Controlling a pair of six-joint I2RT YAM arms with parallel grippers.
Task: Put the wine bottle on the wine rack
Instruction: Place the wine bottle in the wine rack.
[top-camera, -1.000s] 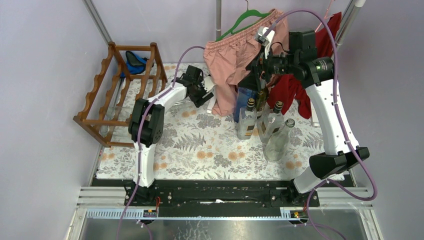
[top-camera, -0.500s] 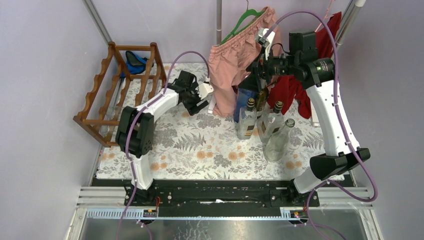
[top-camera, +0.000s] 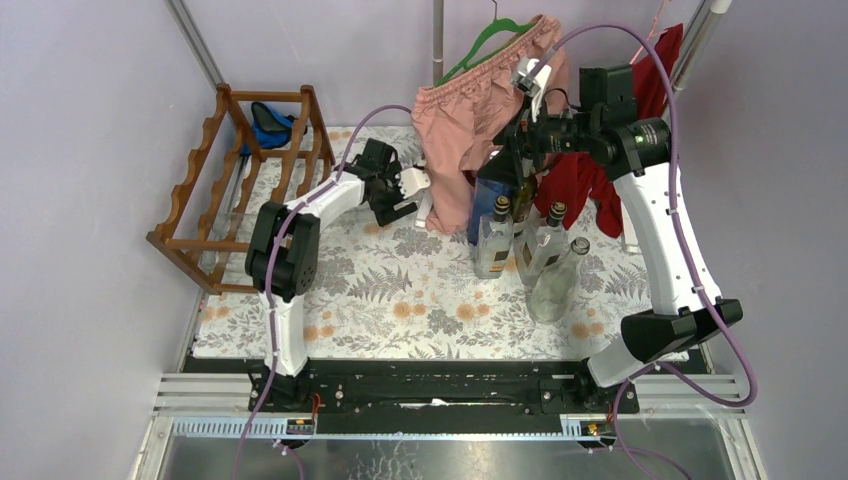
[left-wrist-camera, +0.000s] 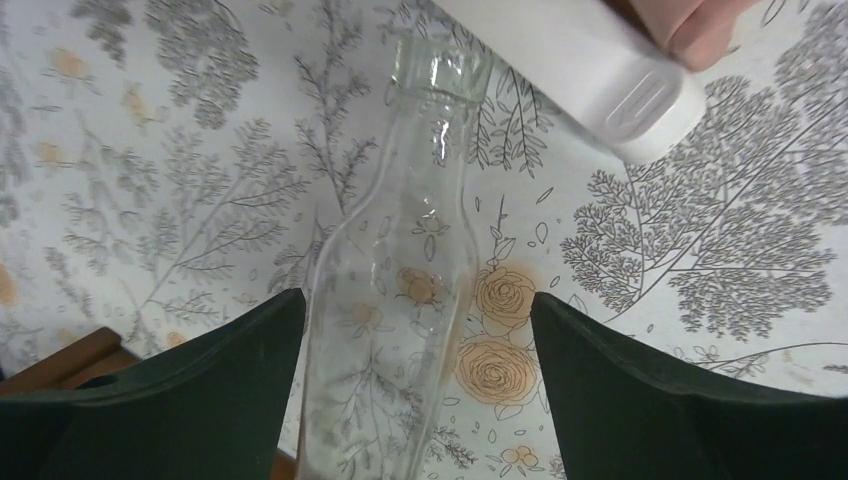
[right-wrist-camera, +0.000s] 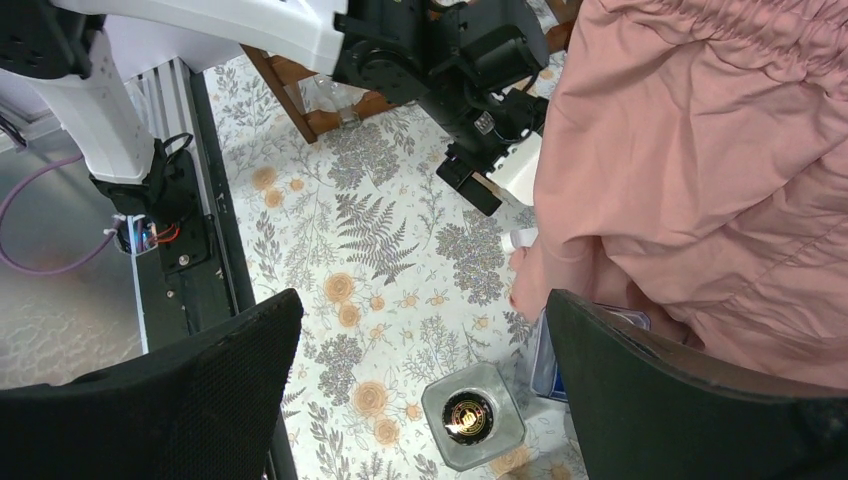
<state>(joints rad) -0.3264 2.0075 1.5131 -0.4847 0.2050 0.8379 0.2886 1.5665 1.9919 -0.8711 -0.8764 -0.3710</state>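
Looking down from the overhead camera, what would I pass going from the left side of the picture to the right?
wine rack → left tool → pink shorts on a hanger → red cloth. The standing bottles overlap the shorts and cloth, so they are left out.

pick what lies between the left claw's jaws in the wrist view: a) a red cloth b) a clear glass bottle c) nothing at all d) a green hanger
b: in the left wrist view a clear glass bottle lies between the jaws of the open left claw, its neck pointing away, with the flowered tablecloth showing through the glass.
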